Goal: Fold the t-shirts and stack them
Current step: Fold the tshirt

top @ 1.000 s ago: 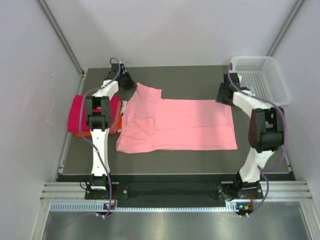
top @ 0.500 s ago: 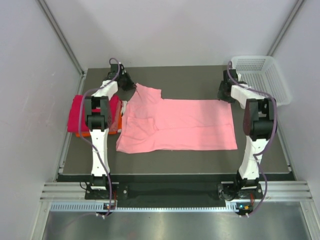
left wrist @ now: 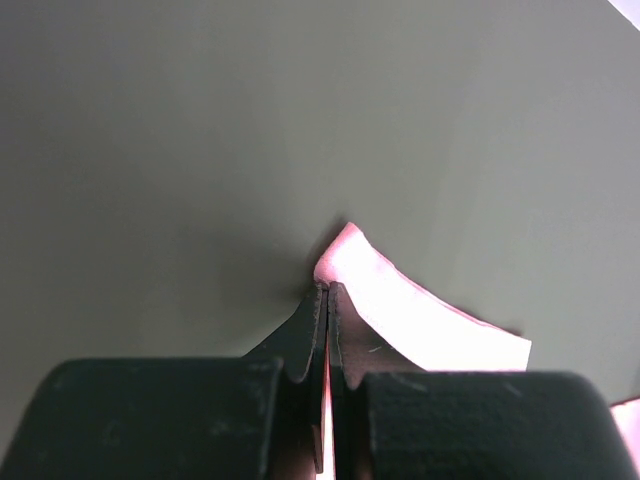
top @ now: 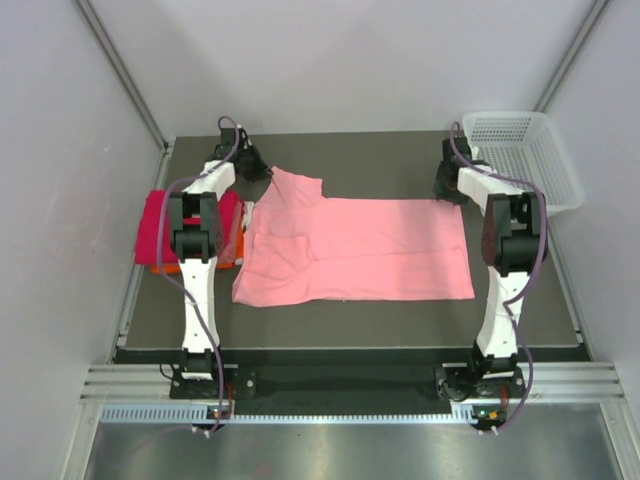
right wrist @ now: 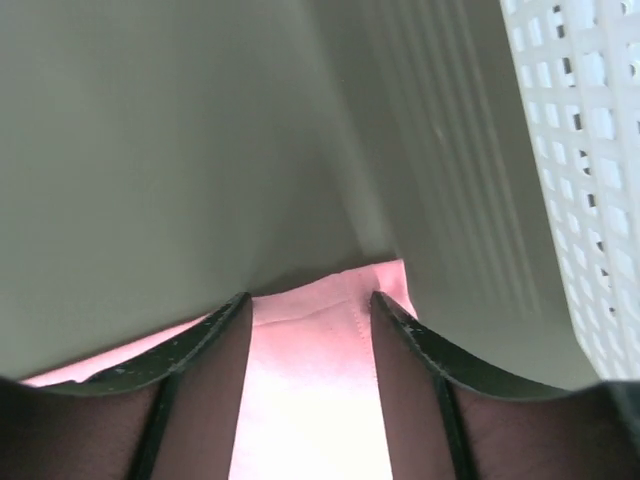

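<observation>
Pink cloth held at one corner only: a lopsided lift is the risk

At the far left, the folded magenta-red shirt [top: 155,222] lies on the orange shirt [top: 168,267] at the edge of the table [top: 380,160], just beside your left arm. A wide swing of that arm could drag the pile askew. Your left gripper [left wrist: 327,292] is clamped tight on a small peak of the salmon-pink t-shirt [top: 370,250] at its far left corner. That bite looks thin, so a quick pull could let the cloth slip out. The t-shirt itself lies spread across the middle of the table, a little rumpled near its left end. Your right gripper [right wrist: 310,305] stands wide over the far right corner, a finger on either side of the hem, holding nothing. Whether its tips touch the cloth you cannot tell from here. If you lift before it closes, only the left side rises and the fold goes crooked. If it closes too high, it takes air. The white mesh basket [top: 530,150] sits just to its right, so keep that arm from knocking it
</observation>
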`<state>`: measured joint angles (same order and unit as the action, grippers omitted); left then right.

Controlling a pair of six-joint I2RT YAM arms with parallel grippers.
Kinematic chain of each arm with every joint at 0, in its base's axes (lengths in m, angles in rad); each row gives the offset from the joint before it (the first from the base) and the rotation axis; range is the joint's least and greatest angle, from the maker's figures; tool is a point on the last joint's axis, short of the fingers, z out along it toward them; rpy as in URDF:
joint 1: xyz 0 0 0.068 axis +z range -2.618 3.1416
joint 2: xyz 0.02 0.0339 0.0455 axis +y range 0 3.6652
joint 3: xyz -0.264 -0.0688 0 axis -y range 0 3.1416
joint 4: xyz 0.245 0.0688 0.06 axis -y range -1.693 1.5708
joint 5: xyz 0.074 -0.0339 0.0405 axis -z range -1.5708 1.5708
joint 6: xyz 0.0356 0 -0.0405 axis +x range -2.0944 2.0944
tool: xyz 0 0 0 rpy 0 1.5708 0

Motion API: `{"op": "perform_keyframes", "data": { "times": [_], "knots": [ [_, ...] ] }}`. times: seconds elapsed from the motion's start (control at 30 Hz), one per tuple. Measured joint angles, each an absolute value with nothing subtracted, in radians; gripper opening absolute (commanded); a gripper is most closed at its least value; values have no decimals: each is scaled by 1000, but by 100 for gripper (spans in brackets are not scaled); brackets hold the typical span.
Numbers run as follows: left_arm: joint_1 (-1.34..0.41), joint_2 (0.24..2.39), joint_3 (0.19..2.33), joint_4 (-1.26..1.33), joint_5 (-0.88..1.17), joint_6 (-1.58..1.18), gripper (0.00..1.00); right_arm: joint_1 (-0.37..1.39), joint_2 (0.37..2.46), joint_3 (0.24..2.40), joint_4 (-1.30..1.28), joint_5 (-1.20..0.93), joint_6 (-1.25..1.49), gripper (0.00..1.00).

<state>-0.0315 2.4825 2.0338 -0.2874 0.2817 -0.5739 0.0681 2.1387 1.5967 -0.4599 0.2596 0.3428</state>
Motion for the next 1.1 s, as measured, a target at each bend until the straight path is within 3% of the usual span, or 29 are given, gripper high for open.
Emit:
{"op": "perform_keyframes", "data": {
  "times": [0.13, 0.17, 0.43, 0.73, 1.1],
  "knots": [
    [-32, 2482, 2032, -286, 283, -574, 0, 68, 2142, 1599, -466, 264, 343, 28],
    [-32, 2482, 2032, -286, 283, -574, 0, 68, 2142, 1600, -467, 265, 343, 15],
    [-39, 2482, 2032, -284, 282, -573, 0, 68, 2143, 1605, -480, 271, 341, 0],
    [-59, 2482, 2034, -279, 272, -573, 0, 84, 2143, 1626, -500, 287, 331, 0],
    [-61, 2506, 2176, -309, 237, -599, 0, 93, 2215, 1835, -533, 290, 322, 0]
  ]
}}
